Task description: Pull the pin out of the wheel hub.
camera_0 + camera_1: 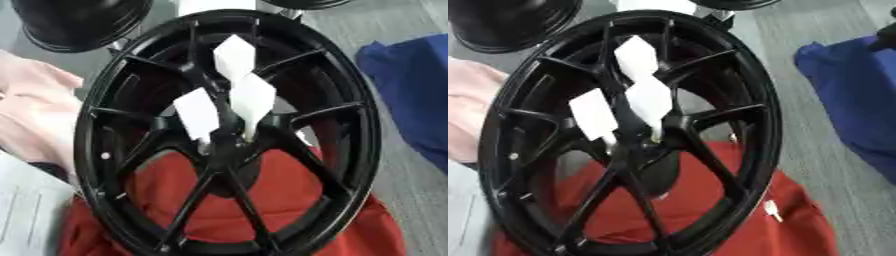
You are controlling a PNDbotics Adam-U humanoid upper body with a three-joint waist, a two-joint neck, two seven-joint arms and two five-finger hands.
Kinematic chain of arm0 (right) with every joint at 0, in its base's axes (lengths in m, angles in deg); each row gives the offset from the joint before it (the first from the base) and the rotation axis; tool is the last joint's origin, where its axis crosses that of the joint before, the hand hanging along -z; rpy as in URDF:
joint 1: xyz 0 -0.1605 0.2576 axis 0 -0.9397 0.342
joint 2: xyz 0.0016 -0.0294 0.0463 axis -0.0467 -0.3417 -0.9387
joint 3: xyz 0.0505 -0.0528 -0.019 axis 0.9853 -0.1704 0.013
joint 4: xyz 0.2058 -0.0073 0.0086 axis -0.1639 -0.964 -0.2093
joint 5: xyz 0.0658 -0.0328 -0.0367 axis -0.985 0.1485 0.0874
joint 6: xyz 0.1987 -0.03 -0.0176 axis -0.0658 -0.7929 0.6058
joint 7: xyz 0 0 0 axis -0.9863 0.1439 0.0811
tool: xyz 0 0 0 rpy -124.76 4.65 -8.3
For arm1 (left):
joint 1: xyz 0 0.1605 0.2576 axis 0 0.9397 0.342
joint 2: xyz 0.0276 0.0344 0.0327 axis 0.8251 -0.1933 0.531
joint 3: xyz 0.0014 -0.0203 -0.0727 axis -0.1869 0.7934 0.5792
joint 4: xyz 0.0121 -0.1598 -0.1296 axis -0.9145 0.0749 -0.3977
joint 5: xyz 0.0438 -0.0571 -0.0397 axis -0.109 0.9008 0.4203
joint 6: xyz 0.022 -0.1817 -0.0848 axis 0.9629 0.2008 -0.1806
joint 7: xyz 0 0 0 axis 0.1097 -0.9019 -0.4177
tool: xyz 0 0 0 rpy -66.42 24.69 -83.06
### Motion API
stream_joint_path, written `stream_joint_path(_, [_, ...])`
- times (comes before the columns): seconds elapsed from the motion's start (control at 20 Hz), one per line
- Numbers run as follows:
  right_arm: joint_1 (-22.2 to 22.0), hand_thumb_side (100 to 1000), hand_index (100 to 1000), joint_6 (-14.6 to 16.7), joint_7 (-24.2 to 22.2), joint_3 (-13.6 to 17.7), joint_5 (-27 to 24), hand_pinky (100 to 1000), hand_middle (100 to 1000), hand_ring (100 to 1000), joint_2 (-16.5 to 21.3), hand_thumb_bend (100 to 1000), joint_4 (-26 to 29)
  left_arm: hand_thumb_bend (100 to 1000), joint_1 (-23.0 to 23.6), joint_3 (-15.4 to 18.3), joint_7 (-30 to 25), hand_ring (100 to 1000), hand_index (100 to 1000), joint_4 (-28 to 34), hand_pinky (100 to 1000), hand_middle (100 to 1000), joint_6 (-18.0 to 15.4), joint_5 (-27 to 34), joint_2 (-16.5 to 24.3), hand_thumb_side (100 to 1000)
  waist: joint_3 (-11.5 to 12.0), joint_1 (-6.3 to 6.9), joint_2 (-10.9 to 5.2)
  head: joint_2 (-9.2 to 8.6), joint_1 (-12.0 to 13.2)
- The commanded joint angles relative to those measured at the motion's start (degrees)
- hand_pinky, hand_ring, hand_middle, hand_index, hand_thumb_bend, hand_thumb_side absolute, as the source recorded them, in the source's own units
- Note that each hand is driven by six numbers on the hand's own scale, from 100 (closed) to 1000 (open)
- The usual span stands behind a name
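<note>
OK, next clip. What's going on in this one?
Nothing is being handled right now; only the tip of a gripper is in view. A black spoked wheel rim stands over a red cloth, with three white wedge-shaped pins sticking out around its hub. A small white piece lies on the cloth beside the rim. A blue cloth lies to the right and another black rim at upper left.

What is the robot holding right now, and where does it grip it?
Nothing, as far as can be seen: only a gripper tip shows, at the right edge of the right eye view. The white pins stand in the wheel hub with nothing touching them.
</note>
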Motion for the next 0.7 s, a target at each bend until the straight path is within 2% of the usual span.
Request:
stream_joint_path(0.05, [0.6, 543, 756, -0.1, 0.4, 0.7, -0.8, 865, 591, 614, 0.6, 100, 1.2, 508, 2.2, 3.9, 6.1, 831, 887, 0.6, 851, 798, 0.5, 1.6, -1.0, 627, -0.1, -0.3, -0.83, -0.59, 0.2])
stream_joint_path(0.1, [0.6, 543, 756, -0.1, 0.5, 0.7, -0.8, 865, 592, 614, 0.6, 100, 1.2, 439, 2.7, 4.8, 8.5, 807, 867, 0.6, 829, 773, 0.9, 2.4, -1.8, 600, 0.0, -0.37, -0.84, -0.52, 0.2])
stream_joint_path(0.2, [0.6, 542, 757, -0.1, 0.5, 0.7, -0.9, 865, 592, 615, 0.6, 100, 1.3, 358, 3.0, 6.6, 14.7, 767, 833, 1.4, 800, 727, 0.7, 5.0, -3.4, 578, 0.1, -0.53, -0.89, -0.52, 0.1])
stream_joint_path(0.3, [0.5, 542, 757, 0.0, 0.6, 0.7, -1.0, 865, 592, 614, 0.6, 100, 1.3, 310, 2.9, 8.1, 22.8, 697, 792, 2.9, 754, 644, -1.5, 9.9, -5.4, 564, 0.1, -0.67, -0.95, -0.49, 0.1])
stream_joint_path(0.35, [0.5, 545, 757, 0.0, 0.6, 0.7, -1.0, 865, 592, 614, 0.5, 100, 1.3, 311, 2.7, 8.9, 27.7, 660, 770, 4.2, 735, 611, -3.7, 13.0, -7.2, 581, 0.2, -0.76, -0.97, -0.45, 0.2])
stream_joint_path(0.4, [0.5, 542, 757, 0.0, 0.6, 0.7, -1.1, 865, 592, 614, 0.5, 100, 1.3, 268, 2.7, 9.5, 32.8, 654, 768, 5.6, 732, 600, -6.5, 16.3, -9.2, 535, 0.2, -0.85, -0.96, -0.44, 0.3])
stream_joint_path(0.5, [0.7, 543, 757, 0.0, 0.6, 0.7, -1.2, 865, 592, 614, 0.2, 100, 1.2, 263, 3.4, 10.1, 42.0, 633, 755, 8.7, 721, 581, -12.3, 21.4, -13.7, 527, 0.0, -1.08, -0.86, -0.4, 0.3])
stream_joint_path(0.6, [0.9, 542, 757, 0.0, 0.6, 0.7, -1.4, 865, 592, 614, 0.0, 100, 1.2, 270, 4.3, 10.4, 48.3, 631, 752, 11.3, 723, 576, -16.9, 23.9, -18.8, 540, -0.2, -1.38, -0.73, -0.37, 0.4])
stream_joint_path(0.7, [1.1, 542, 757, 0.0, 0.4, 0.6, -1.5, 865, 592, 614, -0.3, 100, 1.2, 283, 5.0, 10.7, 52.1, 634, 754, 12.9, 728, 578, -20.1, 25.1, -23.9, 550, -0.3, -1.75, -0.61, -0.42, 0.6])
